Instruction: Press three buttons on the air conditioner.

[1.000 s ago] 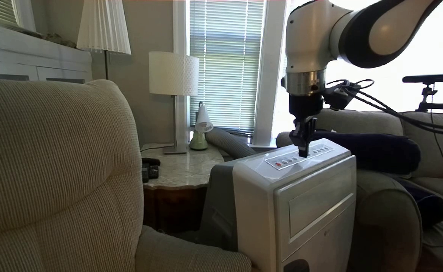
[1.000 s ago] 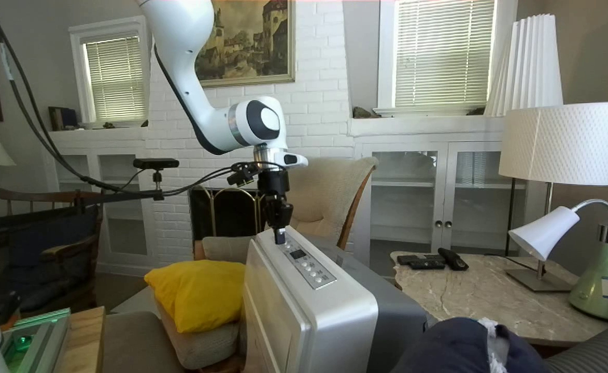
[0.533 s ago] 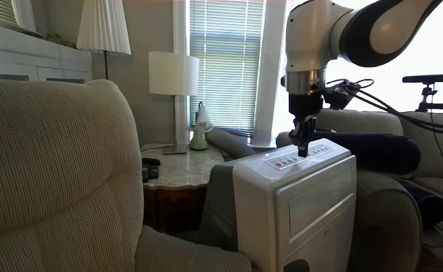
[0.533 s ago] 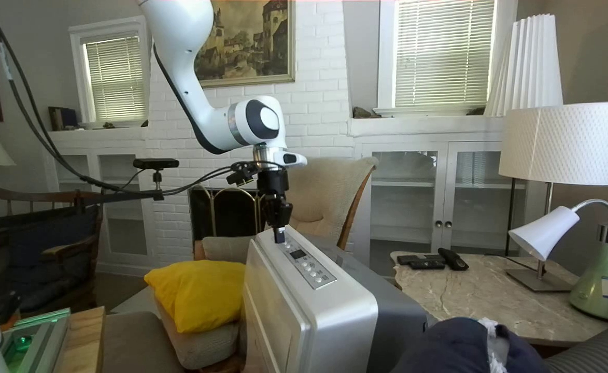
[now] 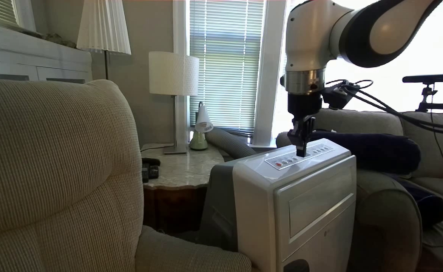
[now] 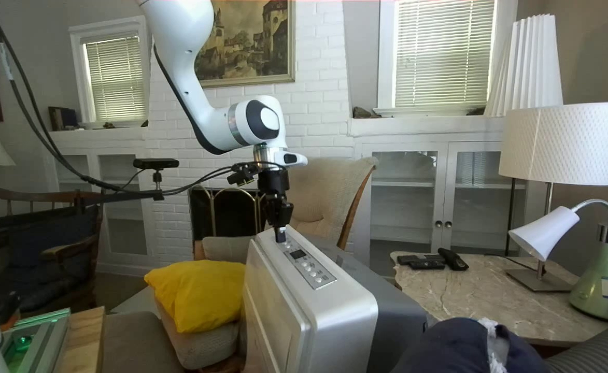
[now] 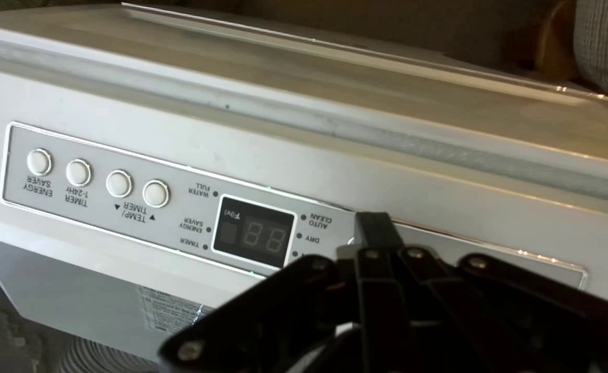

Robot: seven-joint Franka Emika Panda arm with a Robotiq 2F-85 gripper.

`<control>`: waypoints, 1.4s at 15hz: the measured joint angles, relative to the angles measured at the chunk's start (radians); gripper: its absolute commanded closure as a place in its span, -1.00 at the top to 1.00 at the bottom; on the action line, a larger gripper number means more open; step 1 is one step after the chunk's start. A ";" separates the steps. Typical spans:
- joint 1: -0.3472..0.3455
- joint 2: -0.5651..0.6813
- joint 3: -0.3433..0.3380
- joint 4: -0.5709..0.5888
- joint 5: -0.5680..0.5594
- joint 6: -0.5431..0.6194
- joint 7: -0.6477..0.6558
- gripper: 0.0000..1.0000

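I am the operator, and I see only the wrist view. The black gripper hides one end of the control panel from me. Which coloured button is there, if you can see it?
Observer: In an exterior view, a red button sits at that hidden end of the panel.
Operator: Thank you. And the gripper, does it come down straight or strongly tilted?
Observer: In both exterior views it points nearly straight down.
Operator: Good. Is there also some soft thing near the machine, outside of my picture?
Observer: Yes, an exterior view shows a yellow cushion near the air conditioner.
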 measured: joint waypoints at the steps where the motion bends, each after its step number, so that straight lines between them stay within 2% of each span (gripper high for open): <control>1: 0.000 0.000 0.000 0.000 0.000 0.000 0.000 -1.00; 21: 0.000 0.029 -0.004 0.014 0.000 0.022 0.002 -1.00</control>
